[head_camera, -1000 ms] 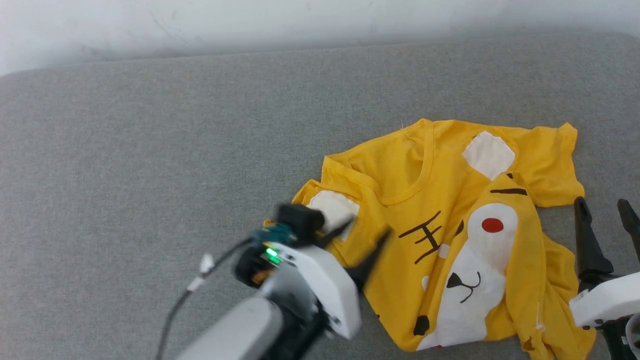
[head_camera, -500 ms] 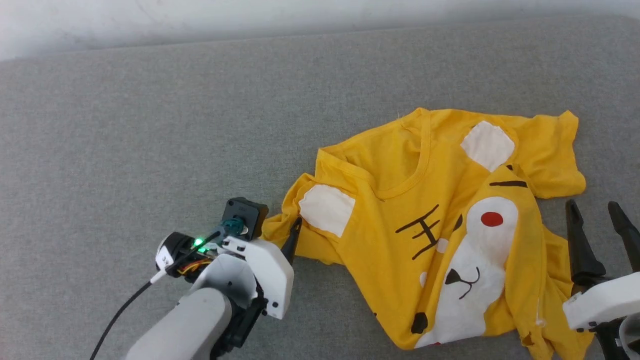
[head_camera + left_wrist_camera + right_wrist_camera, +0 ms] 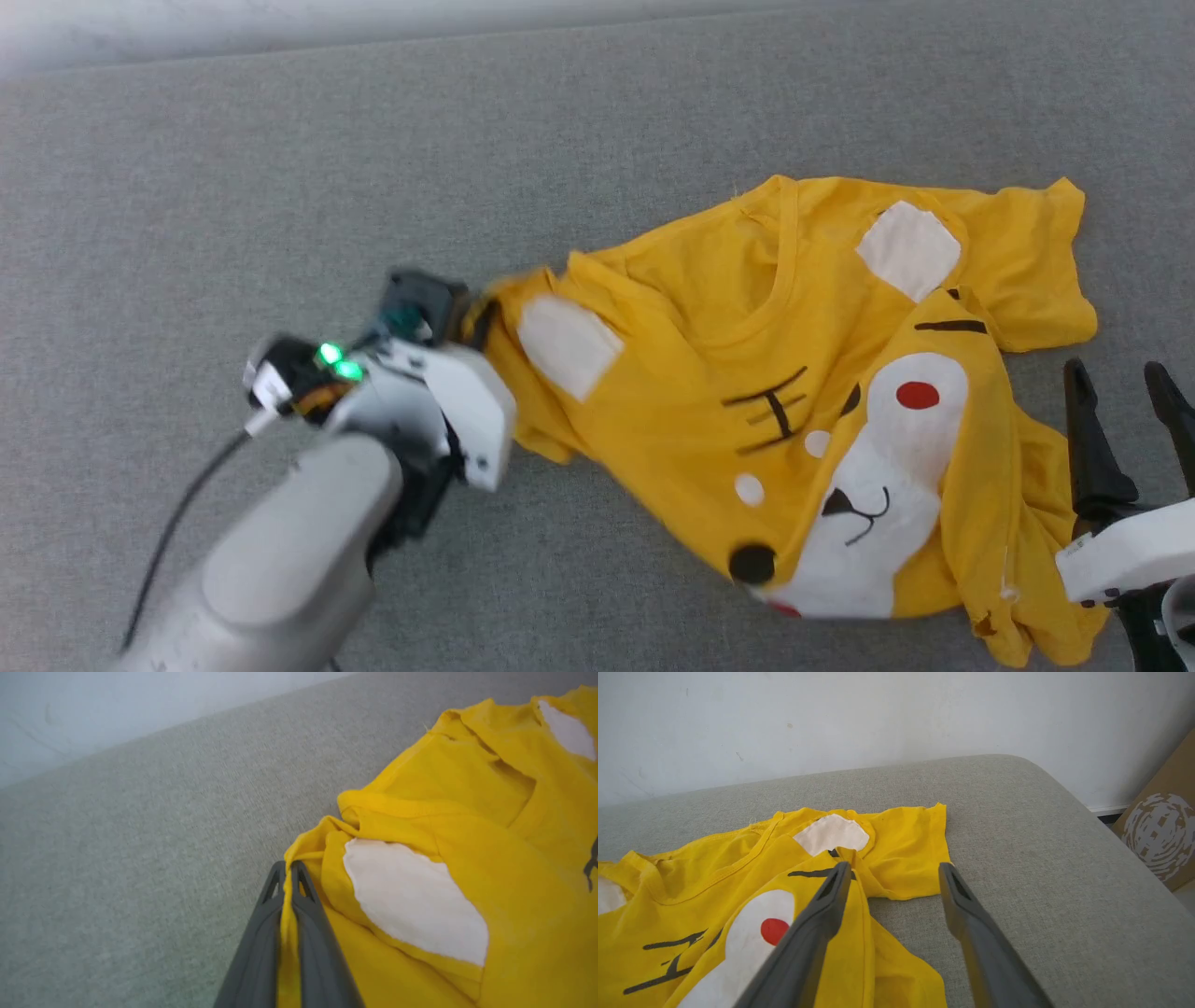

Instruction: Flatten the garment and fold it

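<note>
Grey cushion (image 3: pixel 280 187) under the shirt: its far edge sits higher in the head view than 0.5 s ago, so the camera has tipped. That is not the cushion moving.

Shirt (image 3: pixel 728 373) lies face up on the cushion, neckline (image 3: pixel 780 280) away from the robot. Since 0.5 s ago its left side has been dragged out leftward and away. The bunched fold by the collar is drawn flatter, the chest is spread wider, and more of the print shows.

Left gripper (image 3: pixel 481 322) was low against the shirt's left sleeve hem and is now further out on that side. Wrist view: left gripper (image 3: pixel 289 865) fingers pressed together with a fold of yellow sleeve edge pinched between them.

Right gripper (image 3: pixel 1117 373) is unchanged, hovering just off the shirt's right side below the right sleeve. Its fingers are spread wide with nothing between them. Right wrist view shows the same gap (image 3: pixel 894 868), one finger over the shirt and the other over bare cushion.

Shirt look:
- Bright yellow, short sleeves, right half still rumpled, with a ridge running down past the face print and a crumpled lower right hem.
- Big white muzzle with black nose and mouth.
- White ear patches left (image 3: pixel 569 345) and right (image 3: pixel 907 250).
- Black stripes (image 3: pixel 775 415) mid-chest.
- Black dot (image 3: pixel 752 563) near the bottom hem.
- Red spot (image 3: pixel 918 395) on the white cheek.
</note>
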Controlling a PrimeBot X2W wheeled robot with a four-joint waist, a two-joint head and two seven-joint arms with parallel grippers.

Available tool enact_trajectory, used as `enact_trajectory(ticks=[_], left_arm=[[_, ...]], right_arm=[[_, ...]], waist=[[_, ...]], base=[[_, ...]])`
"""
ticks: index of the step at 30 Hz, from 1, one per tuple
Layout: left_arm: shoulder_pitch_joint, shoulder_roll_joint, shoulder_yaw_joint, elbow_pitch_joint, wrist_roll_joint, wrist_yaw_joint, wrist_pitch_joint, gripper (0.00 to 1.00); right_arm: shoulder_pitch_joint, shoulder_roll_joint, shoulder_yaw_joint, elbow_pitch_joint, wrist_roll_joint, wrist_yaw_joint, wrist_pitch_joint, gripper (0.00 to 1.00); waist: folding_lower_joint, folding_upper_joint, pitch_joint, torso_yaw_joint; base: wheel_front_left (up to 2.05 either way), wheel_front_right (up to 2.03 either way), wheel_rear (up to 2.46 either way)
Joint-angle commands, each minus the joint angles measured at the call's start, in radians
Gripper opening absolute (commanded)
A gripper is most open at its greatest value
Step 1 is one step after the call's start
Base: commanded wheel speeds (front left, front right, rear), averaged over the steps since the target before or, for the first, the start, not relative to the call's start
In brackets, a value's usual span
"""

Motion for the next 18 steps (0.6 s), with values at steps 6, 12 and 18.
enact_trajectory(ticks=[6, 12, 18], left_arm=[[-0.147, 0.021, 0.081, 0.011, 0.044, 0.056, -0.060, 0.12], [-0.160, -0.002, 0.114, 0.130, 0.017, 0.072, -0.097, 1.00], [-0.112, -0.068, 0.170, 0.140, -0.049, 0.070, -0.237, 1.00]], right_arm=[[-0.028, 0.003, 0.007, 0.000, 0.002, -0.001, -0.012, 1.00], [-0.044, 0.003, 0.017, 0.013, 0.005, -0.001, -0.020, 1.00], [-0.038, 0.003, 0.011, 0.026, 0.004, -0.001, -0.025, 1.00]], waist=[[-0.0001, 0.0000, 0.035, -0.015], [-0.0001, 0.0000, 0.056, -0.041], [-0.0001, 0.0000, 0.044, -0.042]], base=[[0.00, 0.00, 0.00], [0.00, 0.00, 0.00], [0.00, 0.00, 0.00]])
